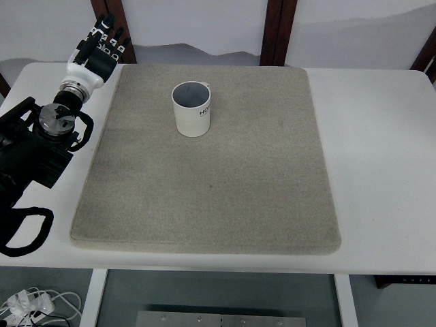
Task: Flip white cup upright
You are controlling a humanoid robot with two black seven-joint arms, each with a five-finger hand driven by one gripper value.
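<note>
The white cup (191,109) stands upright on the grey mat (204,184), in the far half and a little left of centre, its open mouth facing up and its dark inside visible. Black lettering shows on its near-right side; a small nub at the upper right of the rim may be a handle, but you cannot confirm that from this view. By the look of it, the flip is already done.

The left hand (102,42) sits at the far-left corner of the white table (381,136), off the mat and well apart from the cup. It holds nothing. Its fingers are straight and open at the far end of the arm, pointing away. The right arm does not appear.

Your step in hand, as judged, is to finish cleanly:
- Keep the left arm clear of the cup. Any retreat should run along the table's left edge, not across the mat.
- Do not re-approach unless you see the cup leaning; it appears to rest flat on its base.
- Watch the black forearm (41,136) lying beside the mat's left edge: a sideways sweep could drag the mat and topple the cup.
</note>
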